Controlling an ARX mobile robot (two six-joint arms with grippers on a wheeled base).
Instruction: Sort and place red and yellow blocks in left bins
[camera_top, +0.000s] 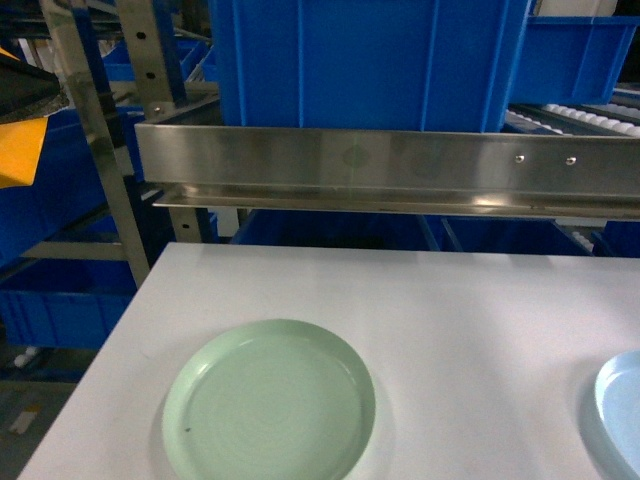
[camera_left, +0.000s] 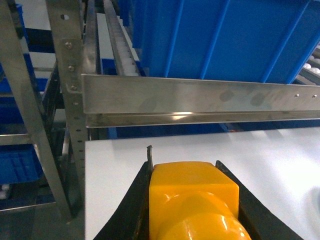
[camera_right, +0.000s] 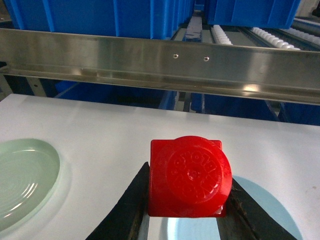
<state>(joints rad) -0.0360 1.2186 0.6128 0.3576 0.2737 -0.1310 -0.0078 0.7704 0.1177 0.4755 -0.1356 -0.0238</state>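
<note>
Head view: a white table (camera_top: 420, 300) is seen below a steel rail (camera_top: 400, 170), with a large blue crate (camera_top: 370, 60) standing on the rack behind the rail; a pale green plate (camera_top: 268, 402) lies on the table at the near left, and the edge of a light blue plate (camera_top: 620, 410) is seen at the right border; the left gripper with the yellow block is partly shown at the upper left corner. In the left wrist view, the yellow block (camera_left: 192, 202) is clamped between the black fingers of the left gripper (camera_left: 194, 200), which are closed against its two sides; it is held above the table's left edge. In the right wrist view, the red block (camera_right: 189, 177) is gripped by the right gripper (camera_right: 187, 192), stud facing the camera, fingers pressed to both sides; it is held over the light blue plate.
</note>
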